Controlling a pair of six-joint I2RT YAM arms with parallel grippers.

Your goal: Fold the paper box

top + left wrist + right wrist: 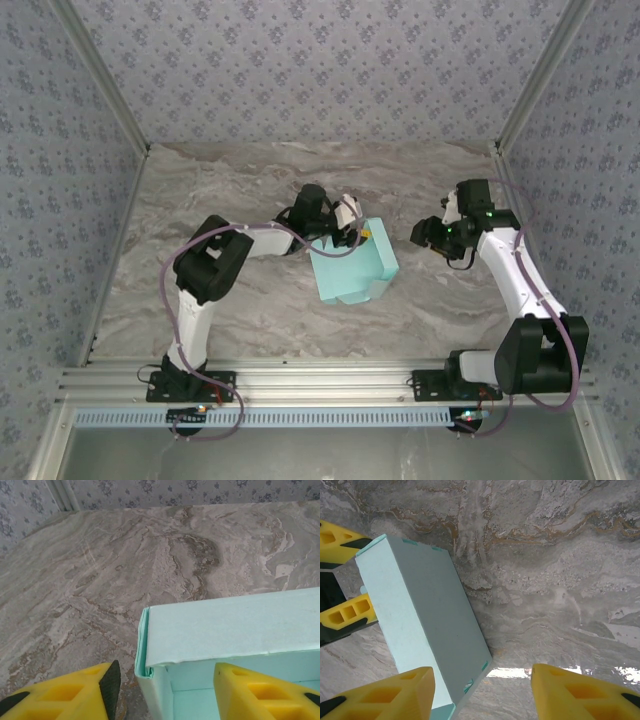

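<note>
The paper box [350, 270] is a light cyan card box standing on the marble table near its middle, its top open. In the left wrist view the paper box [230, 625] has one folded side wall and an open inside. My left gripper [352, 234] is at the box's far right corner. This left gripper [165, 685] is open and straddles the wall, one yellow finger outside and one inside, neither touching it. My right gripper [422, 235] hovers to the right of the box. The right gripper [482, 690] is open and holds nothing, with the paper box [420, 615] ahead on the left.
The marble table [230, 190] is closed in by patterned walls [320, 70] at the back and on both sides. An aluminium rail [320, 385] with both arm bases runs along the near edge. The left gripper's yellow fingers [350, 612] lie on either side of a box wall.
</note>
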